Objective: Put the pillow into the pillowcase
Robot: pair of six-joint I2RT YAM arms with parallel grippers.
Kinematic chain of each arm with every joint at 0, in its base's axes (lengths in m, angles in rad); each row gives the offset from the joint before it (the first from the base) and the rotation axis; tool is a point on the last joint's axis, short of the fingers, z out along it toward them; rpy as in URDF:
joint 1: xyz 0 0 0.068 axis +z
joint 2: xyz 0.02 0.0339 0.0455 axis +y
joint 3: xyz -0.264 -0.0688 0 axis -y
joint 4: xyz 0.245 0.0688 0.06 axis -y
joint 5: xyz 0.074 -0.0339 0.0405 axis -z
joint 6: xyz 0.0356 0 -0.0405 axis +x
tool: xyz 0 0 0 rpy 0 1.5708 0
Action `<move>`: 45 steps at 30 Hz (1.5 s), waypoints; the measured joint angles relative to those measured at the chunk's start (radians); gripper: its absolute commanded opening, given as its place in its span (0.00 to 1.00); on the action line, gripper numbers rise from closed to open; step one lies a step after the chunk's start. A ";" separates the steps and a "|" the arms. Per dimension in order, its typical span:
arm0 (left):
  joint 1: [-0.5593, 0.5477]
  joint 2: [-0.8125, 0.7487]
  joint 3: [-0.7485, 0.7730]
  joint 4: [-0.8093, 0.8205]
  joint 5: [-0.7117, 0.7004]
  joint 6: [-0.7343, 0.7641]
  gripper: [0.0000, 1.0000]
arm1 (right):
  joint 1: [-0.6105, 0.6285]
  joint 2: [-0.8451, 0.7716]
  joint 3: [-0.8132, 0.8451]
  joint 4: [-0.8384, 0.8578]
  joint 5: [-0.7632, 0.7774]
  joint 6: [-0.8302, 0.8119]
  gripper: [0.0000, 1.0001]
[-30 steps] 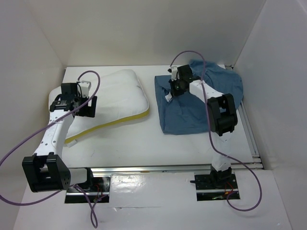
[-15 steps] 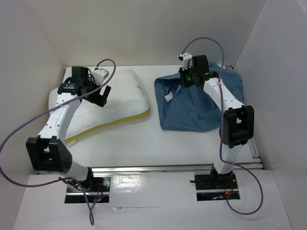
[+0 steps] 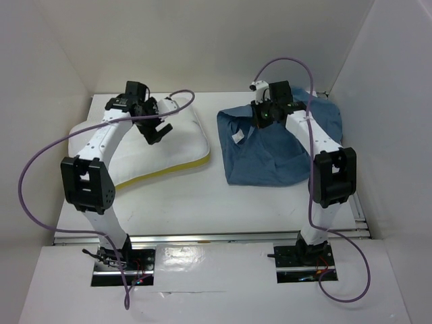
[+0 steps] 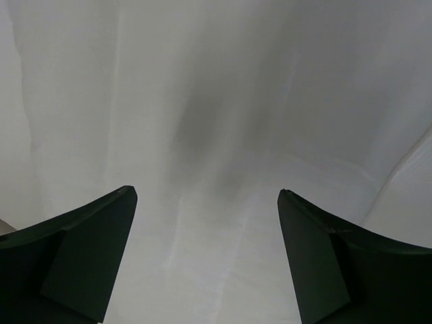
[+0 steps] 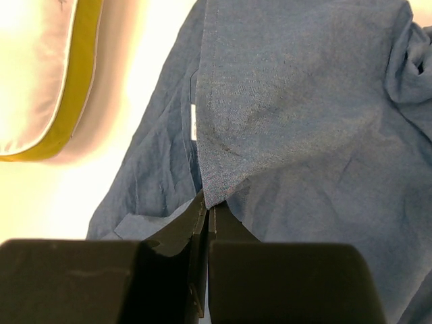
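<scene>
My left gripper [image 3: 156,129] has swung in over the pillow [image 3: 185,138], jaws wide and empty. My right gripper [image 5: 206,202] has raised an edge of the pillowcase [image 3: 270,162] just beside it, pinched tight. I think the mouth can open now.

I'm working inside a plain white box. The back wall [image 3: 202,40], left wall [image 3: 34,108] and right wall [image 3: 395,101] are standing bare and matte around my table [image 3: 202,199]. The tabletop is showing white, smooth and flat. Light is falling soft and even, leaving only faint grey shadows. A glossy white panel [image 3: 216,270] is lying along the near edge and catching reflections. A metal rail [image 3: 223,237] is running between that panel and the tabletop. Another rail [image 3: 358,212] is running down the table's right side, near the wall. In the right wrist view the tabletop is reading warm cream.
</scene>
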 measured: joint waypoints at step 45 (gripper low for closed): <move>-0.056 0.286 -0.019 0.246 0.081 0.019 0.00 | -0.016 0.002 0.240 -0.222 0.009 -0.051 0.00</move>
